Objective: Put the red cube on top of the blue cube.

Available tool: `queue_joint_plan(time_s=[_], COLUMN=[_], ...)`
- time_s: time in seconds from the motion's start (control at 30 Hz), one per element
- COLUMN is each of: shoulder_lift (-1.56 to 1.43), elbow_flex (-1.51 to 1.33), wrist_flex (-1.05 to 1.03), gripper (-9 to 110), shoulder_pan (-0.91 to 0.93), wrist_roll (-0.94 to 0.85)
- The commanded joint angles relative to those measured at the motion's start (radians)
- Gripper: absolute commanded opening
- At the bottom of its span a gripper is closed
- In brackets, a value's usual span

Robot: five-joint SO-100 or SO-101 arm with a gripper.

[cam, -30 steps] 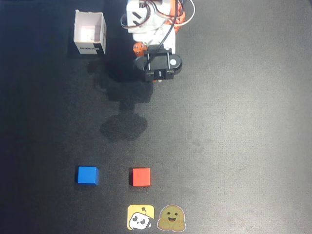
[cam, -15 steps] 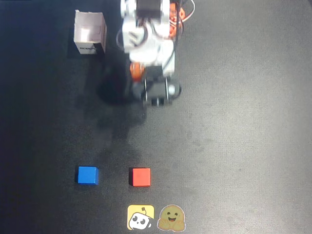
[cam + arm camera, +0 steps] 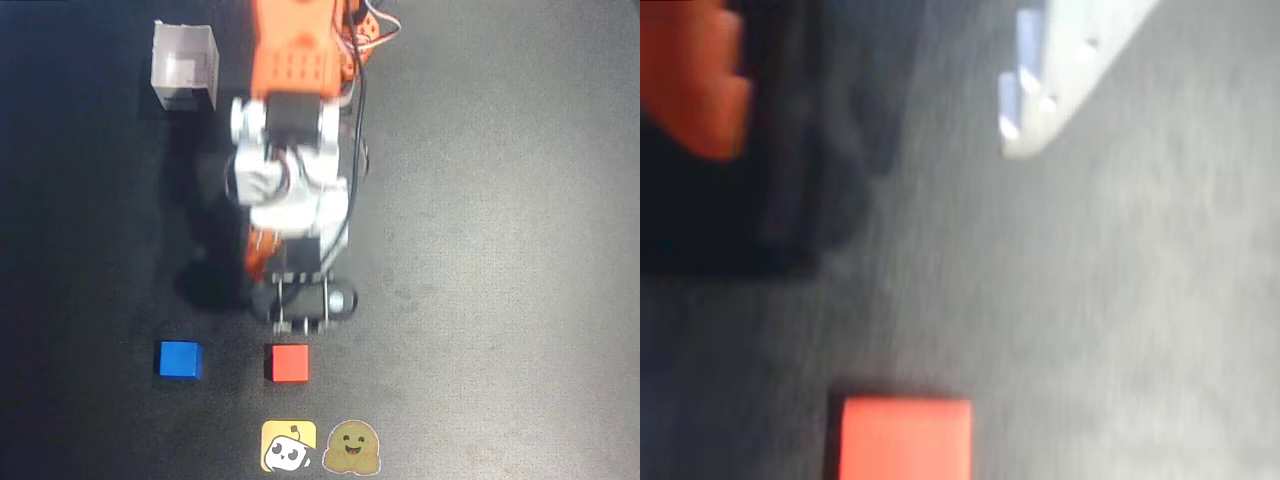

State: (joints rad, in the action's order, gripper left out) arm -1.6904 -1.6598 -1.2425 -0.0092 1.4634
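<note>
The red cube (image 3: pixel 289 362) sits on the dark table, just below my gripper (image 3: pixel 300 322) in the overhead view. The blue cube (image 3: pixel 180 359) sits on the table to its left, about two cube-widths apart and level with it. In the wrist view, which is blurred, the red cube (image 3: pixel 905 440) is at the bottom edge. My gripper (image 3: pixel 870 150) is above it there, with the orange finger (image 3: pixel 695 85) at top left and the white finger (image 3: pixel 1060 80) at top right, wide apart and holding nothing. The blue cube is out of the wrist view.
A larger white box (image 3: pixel 185 68) stands at the upper left of the overhead view, beside the arm. Two flat sticker-like figures, one yellow (image 3: pixel 289 446) and one olive (image 3: pixel 352 447), lie near the bottom edge, below the red cube.
</note>
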Motion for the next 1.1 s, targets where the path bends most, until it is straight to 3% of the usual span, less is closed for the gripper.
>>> queue_joint_plan(time_s=[0.0,0.23,0.3,1.07], shoulder_lift=[0.067,0.193,0.213,0.413], elbow_flex=[0.132,0.232,0.241,0.416], wrist_flex=[0.0,0.023,0.035,0.066], gripper=[23,23,29,29], shoulder_pan=[0.012,0.005,0.002,-0.041], wrist_roll=[0.005,0.011,0.011,0.089])
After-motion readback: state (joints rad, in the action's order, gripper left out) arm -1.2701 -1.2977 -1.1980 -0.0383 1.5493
